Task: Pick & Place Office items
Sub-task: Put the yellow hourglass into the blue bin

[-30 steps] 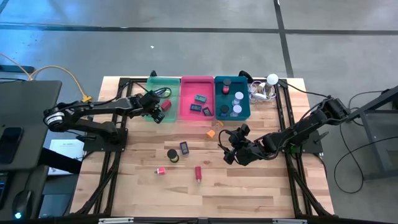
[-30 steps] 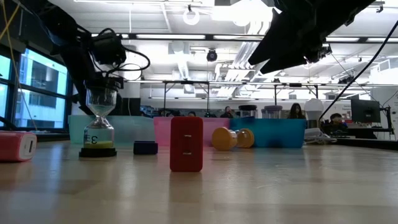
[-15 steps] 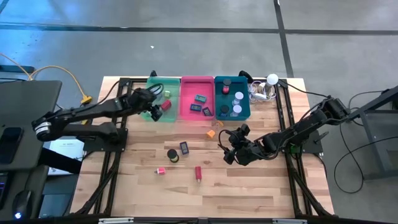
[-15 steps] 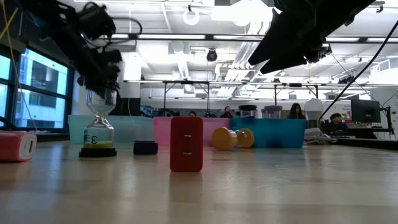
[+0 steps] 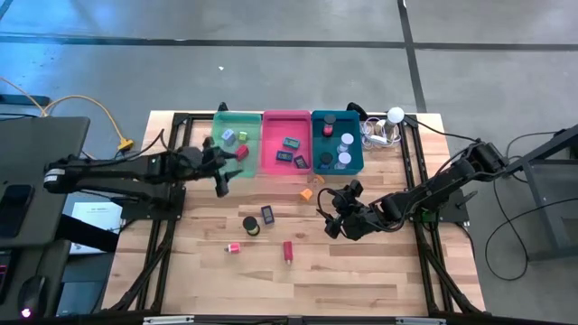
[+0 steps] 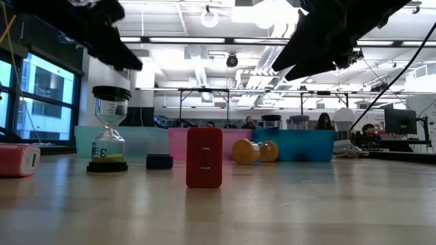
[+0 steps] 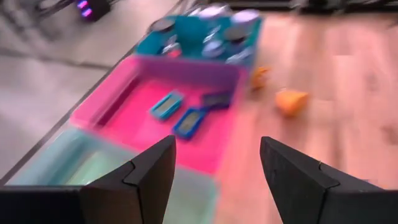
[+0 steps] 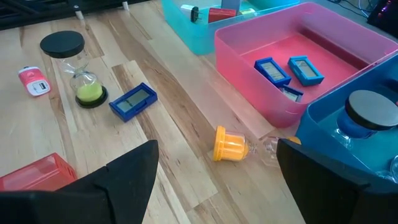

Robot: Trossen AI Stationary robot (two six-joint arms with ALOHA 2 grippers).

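**Left jaws empty by the trays, five items still loose**

My left gripper (image 5: 219,178) hangs just in front of the green tray (image 5: 223,152), fingers partly open with nothing between them. I read that as clear of a drop and free for the next pick. Ahead of it sit the pink tray (image 7: 149,127) with its blue clips (image 7: 165,104) and the teal tray (image 7: 186,43); the orange piece (image 7: 291,101) lies on bare wood off to one side.

My right gripper (image 5: 336,219) waits over mid-table, wide open and also empty. Before it I see the hourglass (image 8: 79,70), the blue block (image 8: 132,101), the small pink item (image 8: 33,81) and, closest, the red block (image 8: 34,172).

The surface is pale wooden planking on a black frame. Beyond it is an open workshop with ceiling lights, and people sit at desks far behind.
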